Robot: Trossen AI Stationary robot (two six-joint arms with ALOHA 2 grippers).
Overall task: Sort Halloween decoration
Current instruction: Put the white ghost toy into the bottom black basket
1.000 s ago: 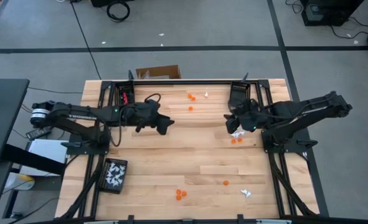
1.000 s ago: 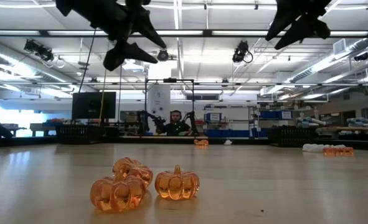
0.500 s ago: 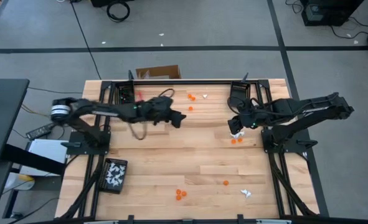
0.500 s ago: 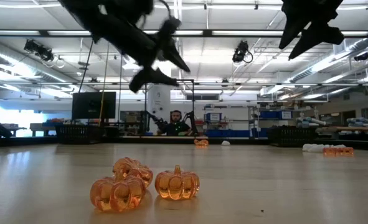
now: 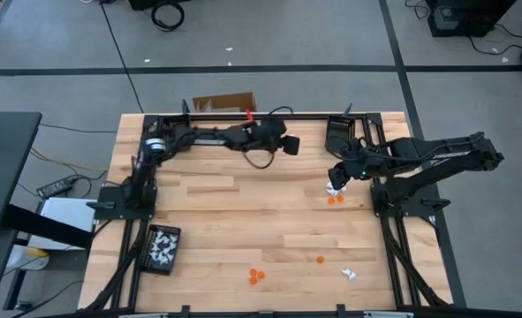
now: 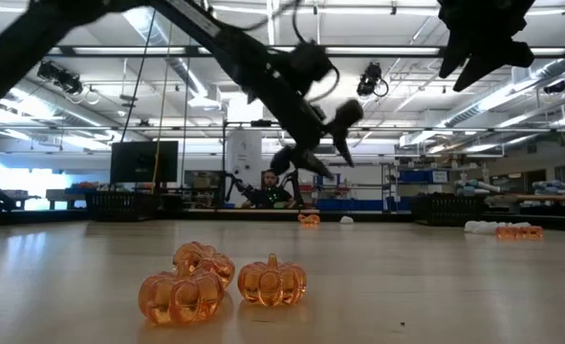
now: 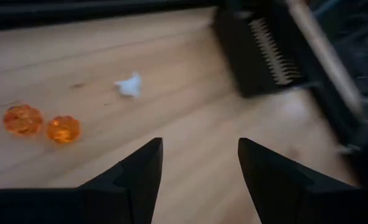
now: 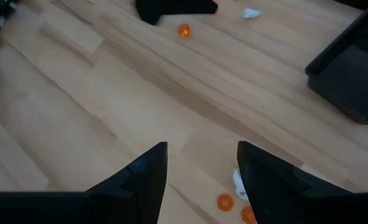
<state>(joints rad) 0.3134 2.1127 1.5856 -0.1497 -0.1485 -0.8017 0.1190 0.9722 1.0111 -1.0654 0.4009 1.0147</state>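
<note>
The decoration is tiny orange pumpkins and white trinkets scattered on the wooden table. My left gripper [image 5: 289, 146] is open and reaches out near the far edge. Its wrist view [image 7: 199, 146] looks down on two orange pumpkins [image 7: 43, 123] and a white trinket [image 7: 129, 86]. My right gripper [image 5: 335, 174] is open and hovers above a white trinket [image 5: 335, 189] and two orange pumpkins [image 5: 335, 200], which show between its fingers [image 8: 202, 149]. Three pumpkins [image 6: 220, 282] sit close to the low camera. No black trinkets show.
A black tray [image 5: 162, 249] holding white trinkets sits at the near left. Another black tray [image 5: 338, 132] stands at the far right. More orange pumpkins [image 5: 256, 276] and a white trinket [image 5: 349, 274] lie near the near edge. A cardboard box [image 5: 225, 103] sits beyond the far edge.
My left arm has swung from the table's left-middle toward the far edge and to the right, stretching out over the far orange pumpkins. Its gripper has stayed open. My right gripper has kept roughly in place over the white trinket.
</note>
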